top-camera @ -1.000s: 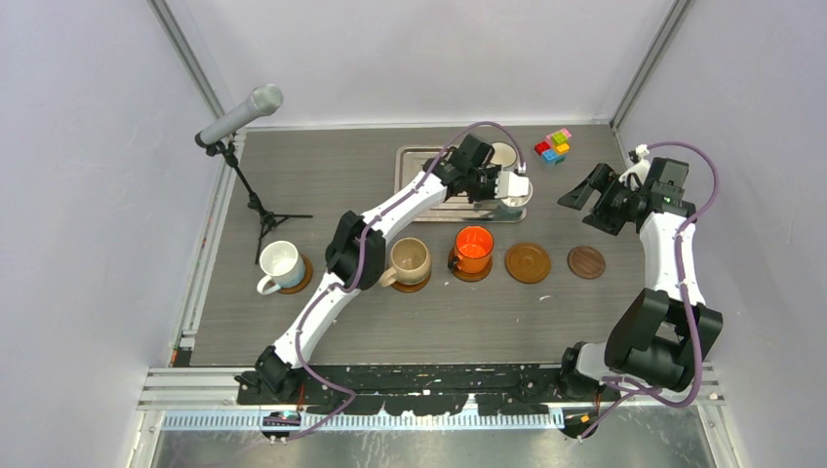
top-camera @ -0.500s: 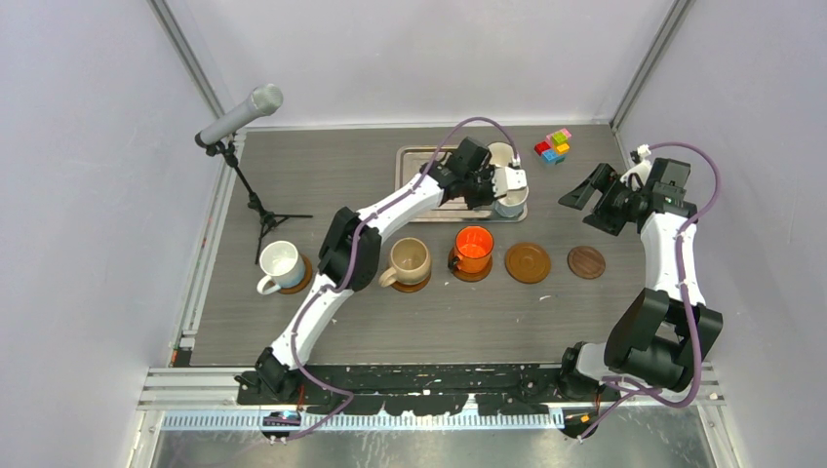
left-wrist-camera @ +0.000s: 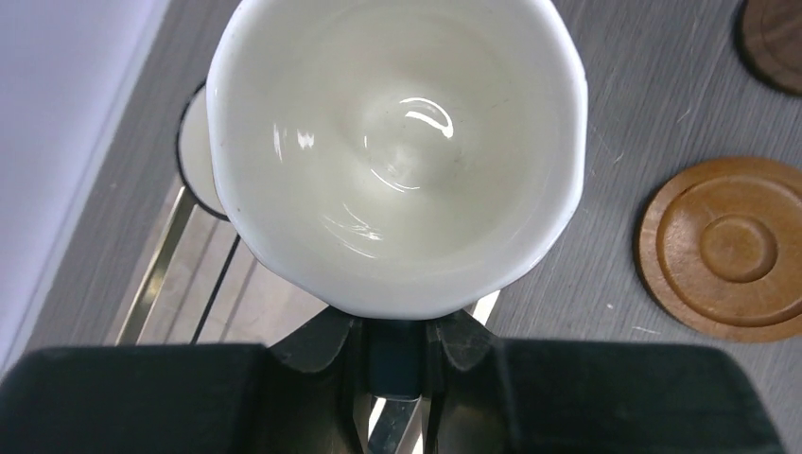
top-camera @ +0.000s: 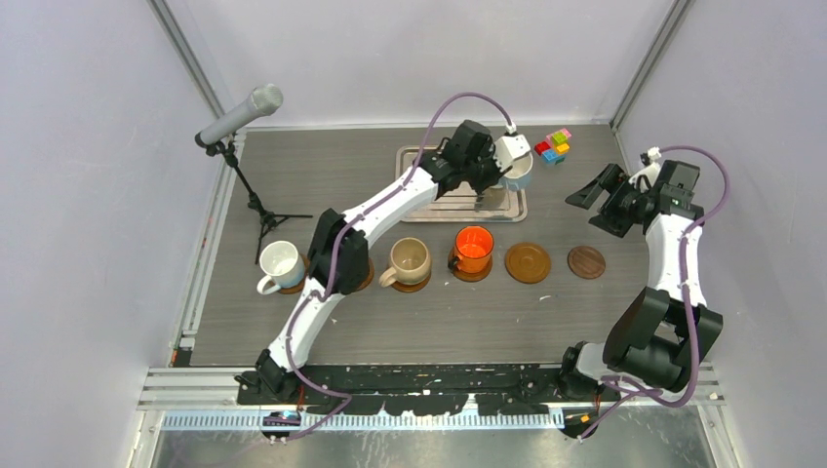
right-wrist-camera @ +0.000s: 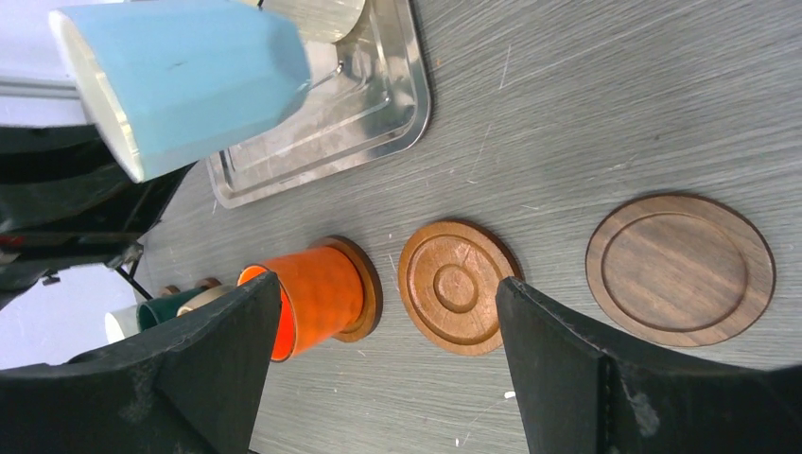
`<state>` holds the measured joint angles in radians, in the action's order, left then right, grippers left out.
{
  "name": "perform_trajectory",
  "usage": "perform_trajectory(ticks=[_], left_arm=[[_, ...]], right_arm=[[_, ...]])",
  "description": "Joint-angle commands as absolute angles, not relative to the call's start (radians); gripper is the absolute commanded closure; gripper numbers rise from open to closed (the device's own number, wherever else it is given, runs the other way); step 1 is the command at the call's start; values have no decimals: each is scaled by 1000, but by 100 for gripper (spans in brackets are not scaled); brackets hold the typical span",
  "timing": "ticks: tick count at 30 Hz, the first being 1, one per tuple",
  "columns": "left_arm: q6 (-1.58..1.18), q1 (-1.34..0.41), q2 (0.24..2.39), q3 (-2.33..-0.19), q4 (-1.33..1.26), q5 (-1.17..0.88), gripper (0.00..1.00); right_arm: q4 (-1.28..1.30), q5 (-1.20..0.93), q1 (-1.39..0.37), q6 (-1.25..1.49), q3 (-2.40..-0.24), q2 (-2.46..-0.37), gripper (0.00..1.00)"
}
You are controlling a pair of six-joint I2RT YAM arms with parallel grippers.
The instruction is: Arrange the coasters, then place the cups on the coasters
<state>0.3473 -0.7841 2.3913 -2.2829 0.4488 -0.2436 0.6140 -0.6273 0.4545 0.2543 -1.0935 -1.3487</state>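
Risen off the silver tray (top-camera: 458,210), the light blue cup (right-wrist-camera: 189,80) now hangs above its right edge, handle clenched in the left hand (left-wrist-camera: 395,355), likely bound for the empty brown coaster (top-camera: 528,262); right hand (top-camera: 597,198) hovers released.

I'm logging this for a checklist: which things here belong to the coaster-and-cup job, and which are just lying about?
Job: light blue cup in the left gripper; orange cup, beige cup, white cup and their coasters; dark green cup; bare brown coaster; bare dark coaster.
Lying about: microphone on its stand, coloured blocks, silver tray.
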Motion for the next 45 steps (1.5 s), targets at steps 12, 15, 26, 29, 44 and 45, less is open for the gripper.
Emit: perform_trajectory(ticks=[12,15,26,29,44,45], left_arm=[[150,-1033,2098,-2200,442,195,100],[92,-1049,2097,-2191,479,198,100],[-35,-1066,2134,-2135,571,176,100],[-33,-1071,2134,-2095,549,153,100],[-77,-1105,2223,-2136,584,89,100],[-80,-1106,2229,-2142,588,84,100]], right_arm=[[614,-637,546,319,-1151,-1303,11],[614,-650,561,325,-1141,-1310,11],[612,-660,569,314,-1132,-1341,11],[609,-670,569,314,-1127,-1345,11],[621,-699,569,294,-1127,-1361,11],[626,-699,569,289,-1128,-1361,11]])
